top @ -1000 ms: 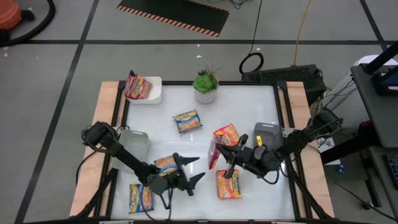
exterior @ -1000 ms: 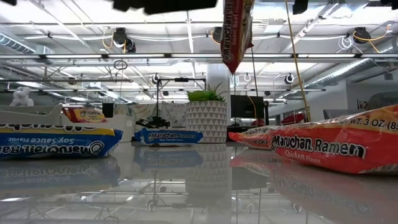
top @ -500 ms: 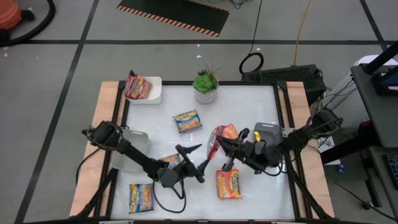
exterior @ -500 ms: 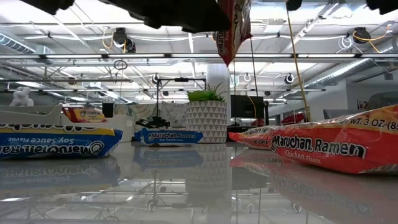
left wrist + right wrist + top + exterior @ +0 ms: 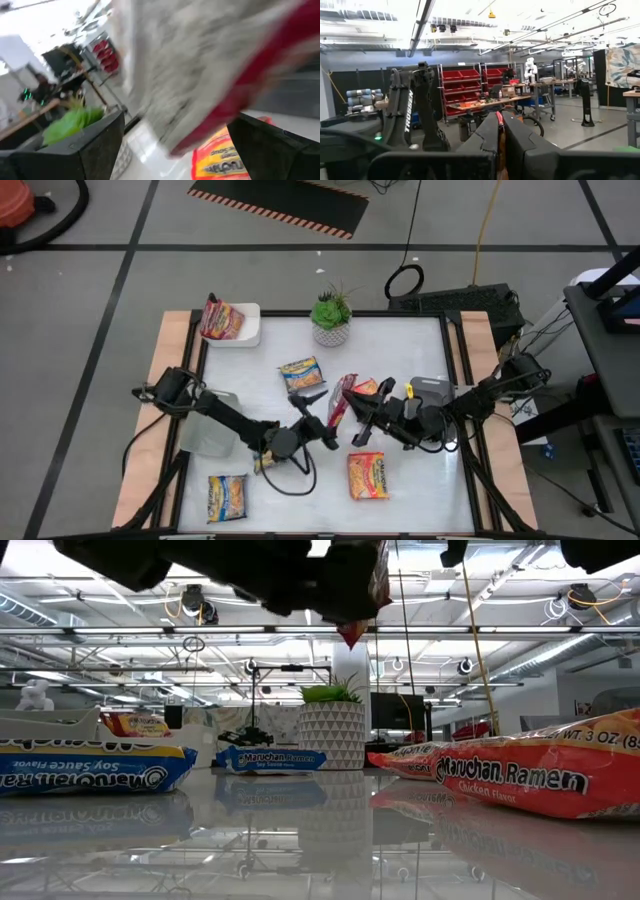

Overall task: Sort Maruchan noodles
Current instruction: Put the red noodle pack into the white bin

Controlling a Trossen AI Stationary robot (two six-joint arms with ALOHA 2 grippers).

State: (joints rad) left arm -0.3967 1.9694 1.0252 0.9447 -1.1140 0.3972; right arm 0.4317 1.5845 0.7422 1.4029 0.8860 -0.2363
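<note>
Pinching a dark red noodle packet aloft, the right hand hangs south of the potted plant; the left hand, fingers spread wide, flanks the packet.

Red noodle packet upright, lifted

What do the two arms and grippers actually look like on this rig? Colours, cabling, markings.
Both arms are dark, nearly black, jointed links. The left gripper and right gripper each have two slim, pointed dark fingers. Loose black cables loop beside each arm over the table. The right gripper has a small yellow spot near its wrist. In the right wrist view, white "TROSSEN" lettering runs down the left arm's link.
</note>
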